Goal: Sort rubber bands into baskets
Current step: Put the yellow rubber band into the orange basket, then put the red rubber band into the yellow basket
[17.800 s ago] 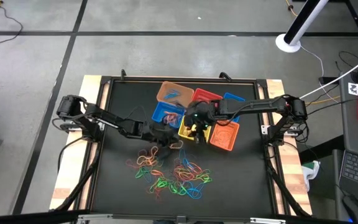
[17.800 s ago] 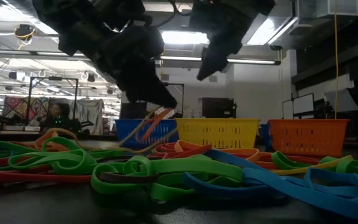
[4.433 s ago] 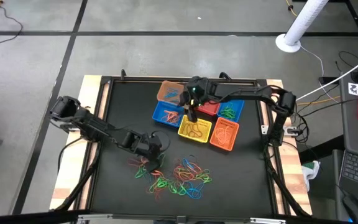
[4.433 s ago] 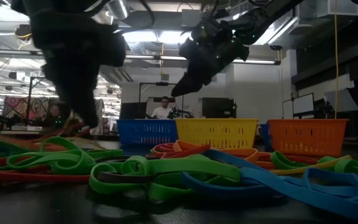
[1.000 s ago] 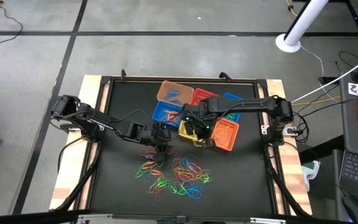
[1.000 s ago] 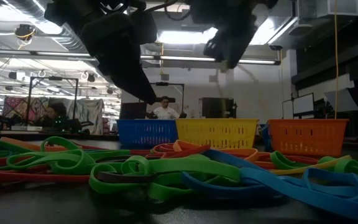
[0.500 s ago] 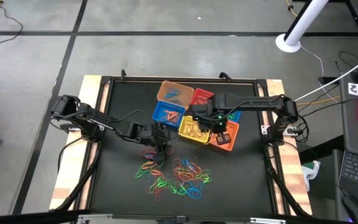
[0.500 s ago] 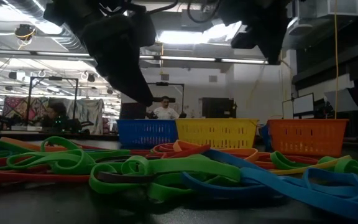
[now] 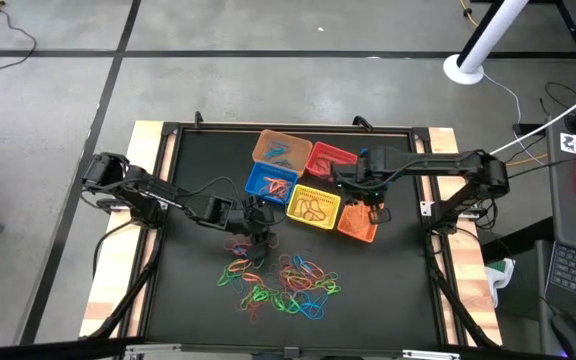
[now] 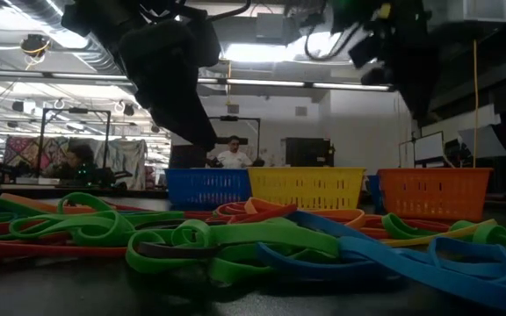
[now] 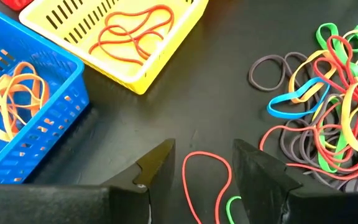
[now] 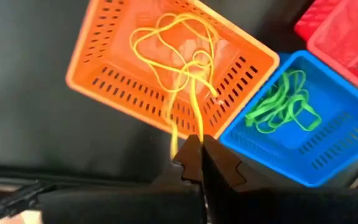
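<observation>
Several baskets stand in a cluster at the table's far middle: tan-orange [image 9: 276,150], red [image 9: 330,158], blue [image 9: 271,182], yellow [image 9: 313,205], orange [image 9: 356,224]. Loose rubber bands [image 9: 283,280] lie in a pile nearer the front. My right gripper [image 12: 194,149] hangs above the orange basket [image 12: 166,68], shut on a yellow rubber band. My left gripper [image 11: 204,165] stands open low over the table beside the pile. Its fingers are on either side of a red band [image 11: 207,177] that lies flat, and they touch nothing. My right gripper pinches one end of a yellow rubber band [image 12: 188,121] between its two fingertips, coming from above and pointing down. The band hangs slack below the fingers over the orange basket. Whether its lower end rests on the yellow bands [image 12: 173,37] in the basket, I cannot tell.
A second blue basket [image 12: 297,118] with green bands stands beside the orange one. The near blue basket [image 11: 17,106] holds orange bands and the yellow basket [image 11: 123,31] holds red ones. Bare black mat lies at the left and right of the pile. A person sits in the room behind.
My right gripper has gone toward the table's right edge, from over the yellow basket to over the orange one. It has shut on the yellow band, which hangs below it.
</observation>
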